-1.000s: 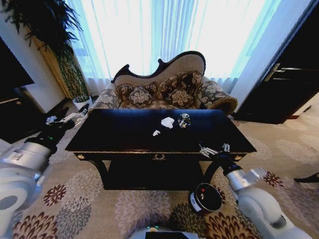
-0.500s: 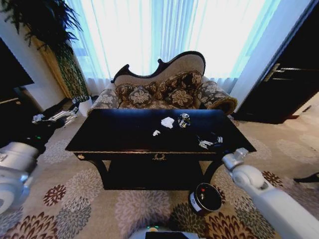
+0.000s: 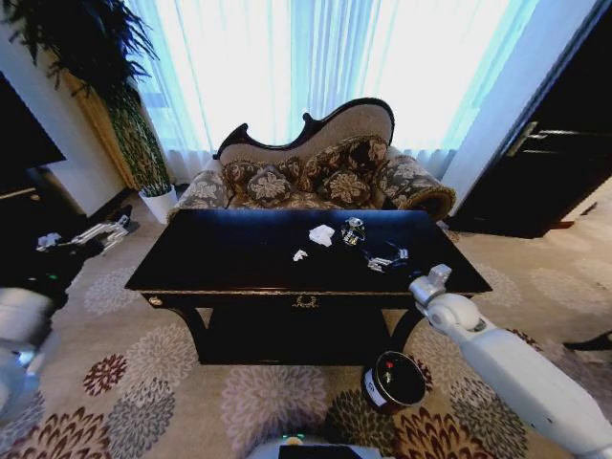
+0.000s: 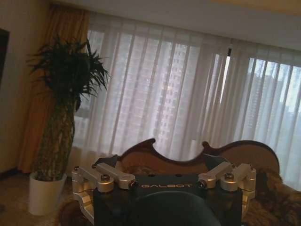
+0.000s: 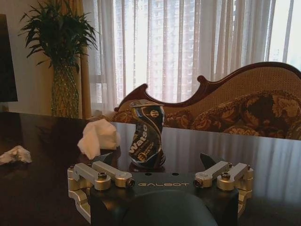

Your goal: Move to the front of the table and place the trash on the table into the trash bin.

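**Head view: robot at the table, all the trash waiting on top**

Head view is showing the robot already standing in front of the dark table (image 3: 239, 258), so the approach looks done. Nothing seems to have been binned: the large crumpled paper (image 3: 321, 234), the small paper scrap (image 3: 300, 254) and the crushed Watsons can (image 3: 353, 230) are all lying on the tabletop toward the sofa side, and the trash bin (image 3: 394, 381) is sitting on the carpet by the table's right front leg. Every piece is left to move, as far as I can judge.

The right end effector (image 3: 385, 259) is reaching over the table with its fingers spread apart, gripping nothing. The can is standing upright just beyond it, lined up between the open fingers from the right wrist camera but not touching them (image 5: 146, 134). The crumpled paper is lying just beside the can, the small scrap farther off to the left.

The left end effector (image 3: 78, 235) is hanging out to the left, well apart from the table, fingers open and empty.
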